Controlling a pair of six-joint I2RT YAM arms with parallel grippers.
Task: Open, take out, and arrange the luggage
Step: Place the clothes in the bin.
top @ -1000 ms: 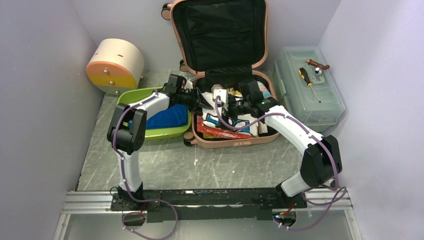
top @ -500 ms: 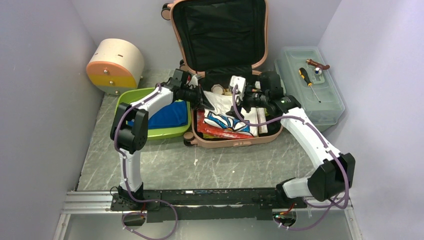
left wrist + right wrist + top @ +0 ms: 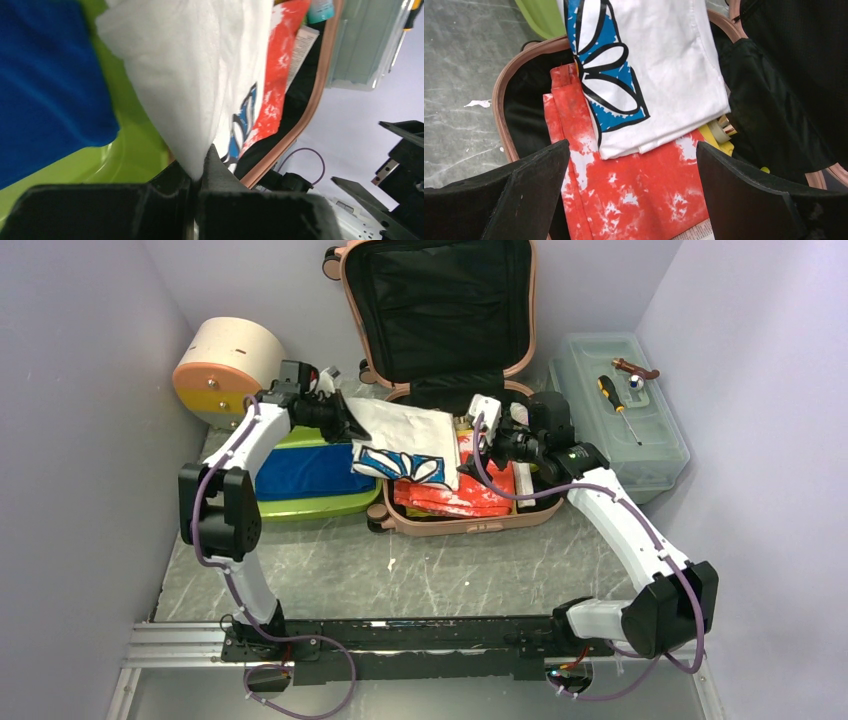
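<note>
- My left gripper (image 3: 200, 167) is closed tight on one edge of the white shirt (image 3: 405, 440), which has a blue and black print; the cloth is pinched between my two fingers
- From that grip the shirt hangs spread out, part of it over the left rim of the luggage (image 3: 440, 310) and part over the green tray (image 3: 300, 504)
- My right gripper (image 3: 631, 150) is spread wide and has hold of nothing; it hovers above the lower half of the luggage, over a red cloth (image 3: 450, 495) mottled with white
- The luggage lies open at the back middle of the table, its lid standing up and showing black lining
- The green tray sits just beside the luggage on my left, with a blue cloth (image 3: 300, 468) lying in it
</note>
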